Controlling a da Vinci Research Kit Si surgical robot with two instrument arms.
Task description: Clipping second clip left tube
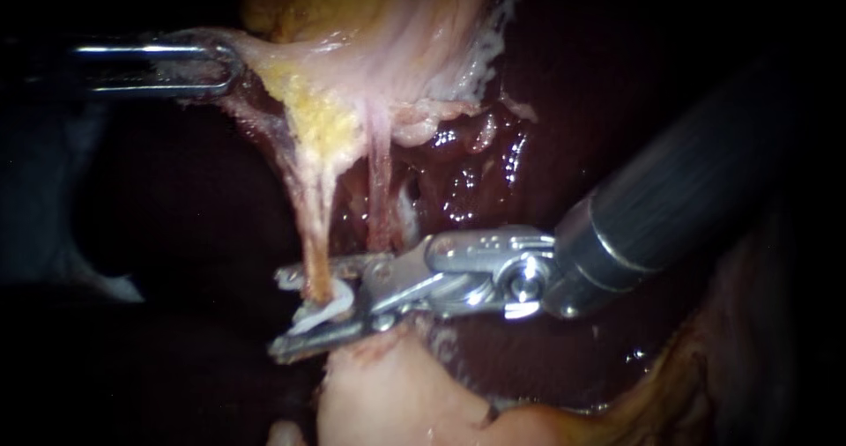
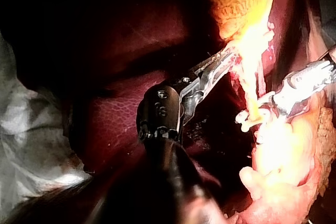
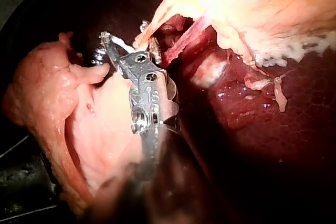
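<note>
White clip [image 1: 324,309], the only one that can be counted, sits between the jaws of the right instrument [image 1: 280,314]. Those jaws stand apart and carry it from both sides. They straddle the lower end of the left tube [image 1: 313,226], just above a pale pink tissue mass [image 1: 388,393]. In the right wrist view the same jaws reach past that pink mass to the foot of the stretched strands.

Two tubes can be counted. The left one is yellowish and thicker, and it runs down from the fatty tissue into the clip. The right tube [image 1: 379,182] is thinner and pinker, and it hangs just beside the left one, clear of the jaws. Dark red, wet liver [image 1: 458,182] lies behind both.

Two instruments are in view. The left instrument [image 1: 220,63] comes in high up, well apart from the right one. Its jaws are clenched on the pale edge of the gallbladder [image 1: 370,40]. In the left wrist view they bite into the same tissue, with the tubes strung taut below it.
</note>
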